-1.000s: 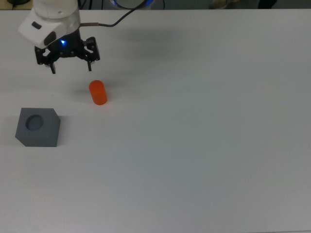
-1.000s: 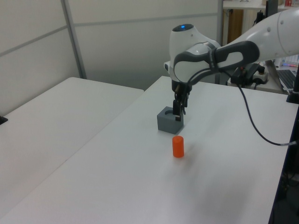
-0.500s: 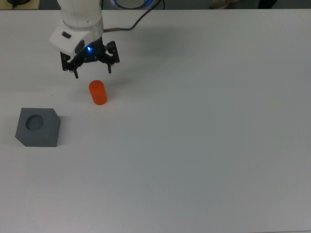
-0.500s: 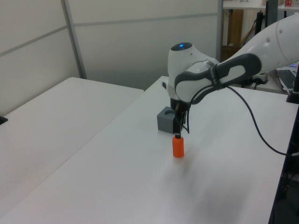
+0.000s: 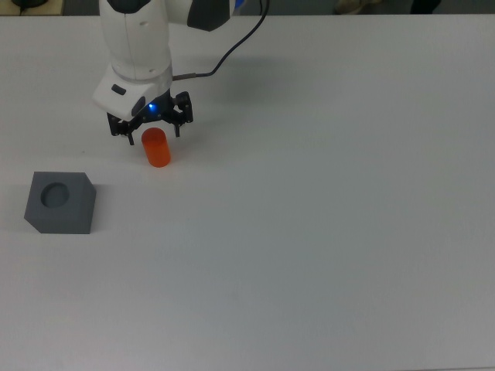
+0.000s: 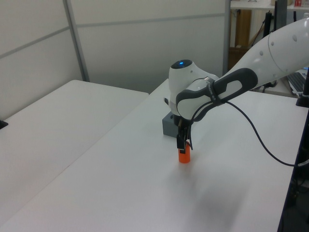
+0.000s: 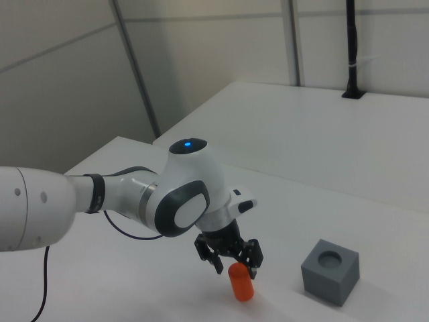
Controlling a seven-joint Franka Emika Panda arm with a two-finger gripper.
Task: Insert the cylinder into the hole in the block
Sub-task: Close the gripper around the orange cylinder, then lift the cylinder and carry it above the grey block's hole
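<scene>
A bright orange cylinder [image 5: 157,148] is seen on a plain white table [image 5: 325,232]. The block [image 5: 60,203] at the top view's left is coloured dark grey, its round hole [image 5: 55,194] a darker grey. The arm [image 7: 100,201] is finished in white with dark grey joints, its gripper [image 5: 151,132] black, with a small blue light lit

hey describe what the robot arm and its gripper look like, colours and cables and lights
The arm has glossy white rounded shells with dark grey joint bands. The wrist carries a small blue light. A black cable hangs in a loop alongside the arm. The gripper is black, with two thin fingers.
</scene>
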